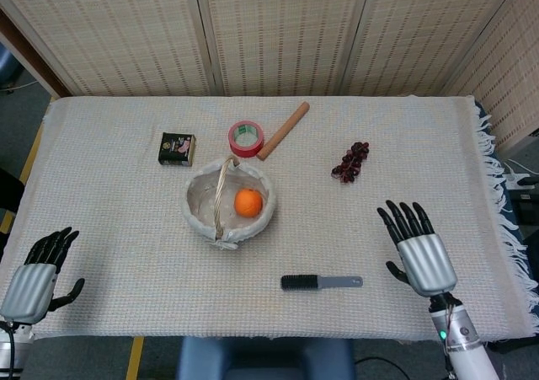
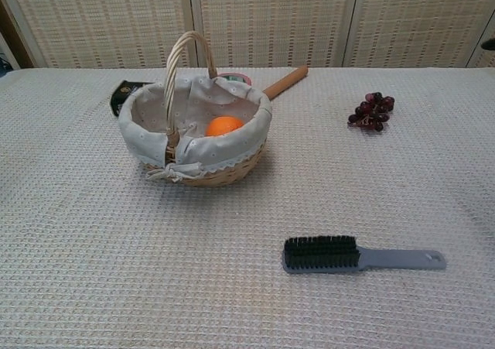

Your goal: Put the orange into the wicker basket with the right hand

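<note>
The orange (image 1: 248,202) (image 2: 224,125) lies inside the cloth-lined wicker basket (image 1: 199,217) (image 2: 155,144), to the right of its upright handle. My right hand (image 1: 418,251) hovers far to the right of the basket near the table's front right, fingers spread and holding nothing. At the front left corner my left hand (image 1: 35,277) rests with its fingers apart, also empty. Only a fingertip of my right hand appears in the chest view.
A grey brush (image 1: 321,281) (image 2: 357,254) lies in front of the basket. Behind the basket are a red tape roll (image 1: 246,137), a wooden rolling pin (image 1: 283,131) (image 2: 285,81) and a small dark box (image 1: 177,149). Dark grapes (image 1: 350,162) (image 2: 372,111) sit to the right.
</note>
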